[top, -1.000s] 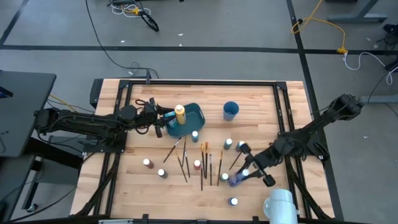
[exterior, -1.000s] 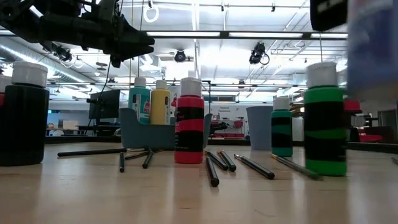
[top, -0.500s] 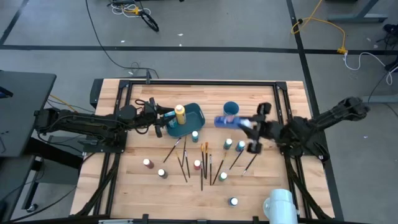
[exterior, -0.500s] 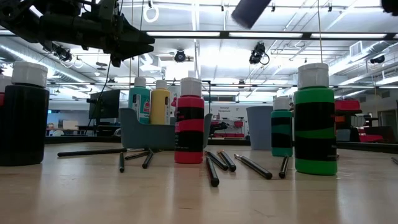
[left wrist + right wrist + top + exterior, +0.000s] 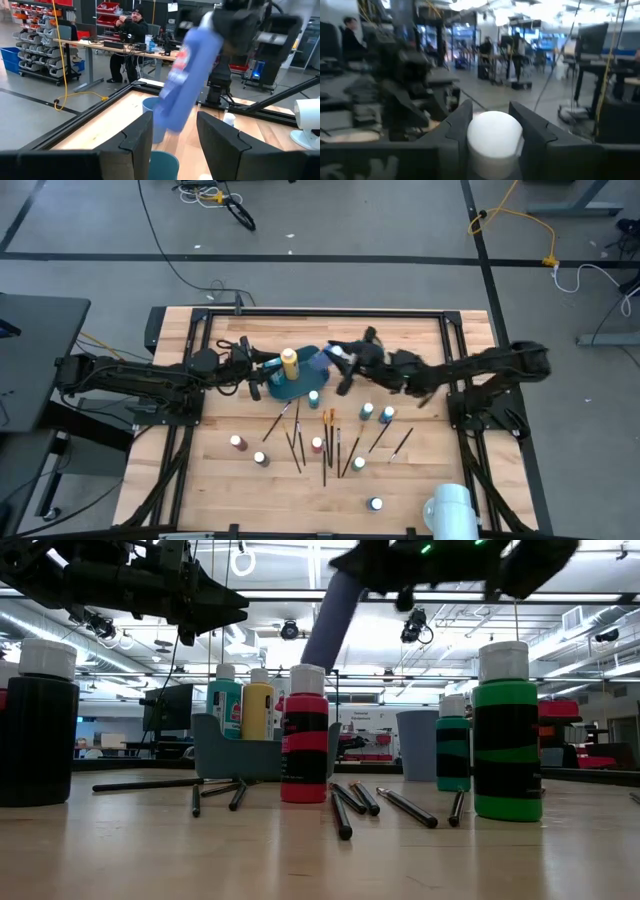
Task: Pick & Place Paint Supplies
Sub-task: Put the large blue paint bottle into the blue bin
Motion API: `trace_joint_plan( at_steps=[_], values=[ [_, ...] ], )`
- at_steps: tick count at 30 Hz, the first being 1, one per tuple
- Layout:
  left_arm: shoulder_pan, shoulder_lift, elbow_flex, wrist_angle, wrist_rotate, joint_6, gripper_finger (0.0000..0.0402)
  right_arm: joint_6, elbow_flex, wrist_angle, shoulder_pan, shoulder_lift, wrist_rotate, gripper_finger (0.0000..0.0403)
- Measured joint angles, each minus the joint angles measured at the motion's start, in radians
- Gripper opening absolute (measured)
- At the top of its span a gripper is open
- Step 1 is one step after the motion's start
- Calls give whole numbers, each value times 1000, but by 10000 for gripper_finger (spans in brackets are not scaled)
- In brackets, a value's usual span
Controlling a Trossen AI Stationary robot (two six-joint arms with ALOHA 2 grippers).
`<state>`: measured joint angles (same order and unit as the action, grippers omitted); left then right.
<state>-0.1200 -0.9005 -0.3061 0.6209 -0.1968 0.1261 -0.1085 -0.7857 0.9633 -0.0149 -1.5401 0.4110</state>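
Right tool (image 5: 341,368) now over teal bin (image 5: 300,376), clamping tilted blue bottle (image 5: 187,75), cap up.

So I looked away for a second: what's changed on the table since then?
The right gripper lifted a blue paint bottle from the near right of the table and carried it across to above the teal bin. The left gripper stayed open beside the bin; most other bottles and brushes kept their places.

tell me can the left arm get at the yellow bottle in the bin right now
Probably yes: the left gripper hovers open and empty beside the yellow bottle in the bin, though the right gripper carries a blue bottle close by.
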Motion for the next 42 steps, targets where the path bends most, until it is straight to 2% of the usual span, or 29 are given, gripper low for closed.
trace_joint_plan(
  at_steps=[7,13,24,36,42],
  values=[
    [0,0,0,0,-1,0,163,73,-128,-18,-55,-202,-5,115],
    [0,0,0,-1,6,-11,163,114,-217,-159,-96,-305,-2,115],
    [0,0,0,-2,7,-16,163,233,-236,-211,-158,-379,-14,115],
    [0,0,0,-2,7,-36,163,235,-237,-183,-189,-418,-157,115],
    [0,0,0,-2,7,-33,163,188,-237,-191,-191,-418,-174,127]
  ],
)
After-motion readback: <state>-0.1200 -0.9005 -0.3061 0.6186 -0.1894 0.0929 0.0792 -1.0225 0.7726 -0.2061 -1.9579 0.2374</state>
